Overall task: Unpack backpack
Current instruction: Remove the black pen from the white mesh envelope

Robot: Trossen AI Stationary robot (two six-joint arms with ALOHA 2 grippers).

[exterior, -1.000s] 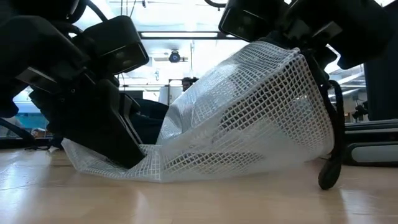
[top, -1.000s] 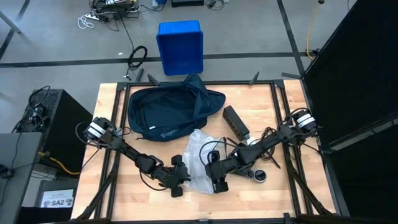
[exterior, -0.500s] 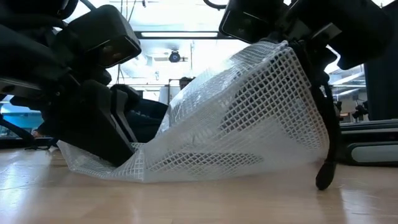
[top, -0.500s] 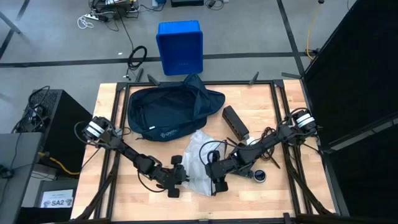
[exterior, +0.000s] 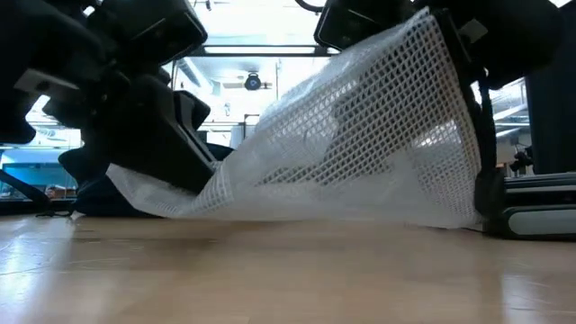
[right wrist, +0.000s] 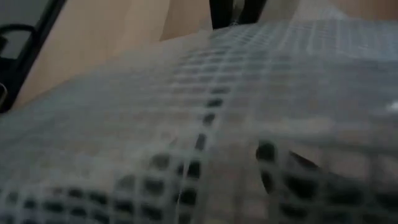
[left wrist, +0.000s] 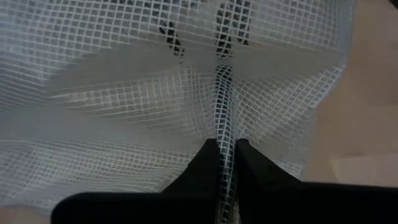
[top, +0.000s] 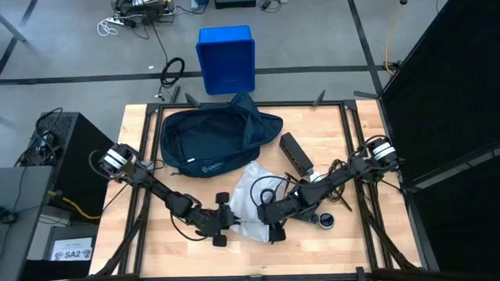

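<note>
Backpack [top: 215, 139], small white logo label [top: 209, 165]

Robotics lab — wooden workbench [top: 344, 148], grey concrete floor [top: 312, 39], loose cables [top: 133, 17], black partition [top: 445, 86]

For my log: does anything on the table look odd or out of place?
Nothing looks damaged or spilled. The white mesh bag hangs crumpled between both end effectors; the left end effector pinches a fold of it. The backpack lies slumped open behind it.
</note>
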